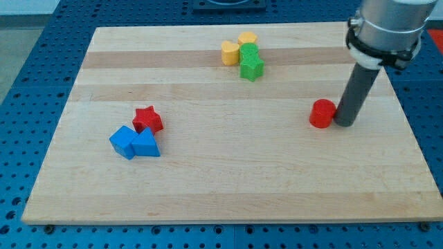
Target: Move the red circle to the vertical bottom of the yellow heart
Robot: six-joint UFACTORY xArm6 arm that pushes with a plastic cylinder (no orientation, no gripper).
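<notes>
1. My tip [344, 124], the lower end of the straight dark rod, rests on the pale wooden board [228, 187] just to the view's right of the red circle block [322, 113], touching it or nearly so; the rod has no jaws, so there is nothing to part or close.
2. The red circle sits right of centre, well apart from the yellow heart-shaped block [230, 52] near the view's top.
3. The push should likely run leftward with my tip centred behind the circle, stopping directly below the heart.
4. The green star block [252, 68] and green block [249, 52] lie beside the heart, a second yellow block [248, 38] above; a high approach risks nudging them.
5. The red star block [147, 120] and two blue blocks [133, 143] sit far left, clear of the path.
</notes>
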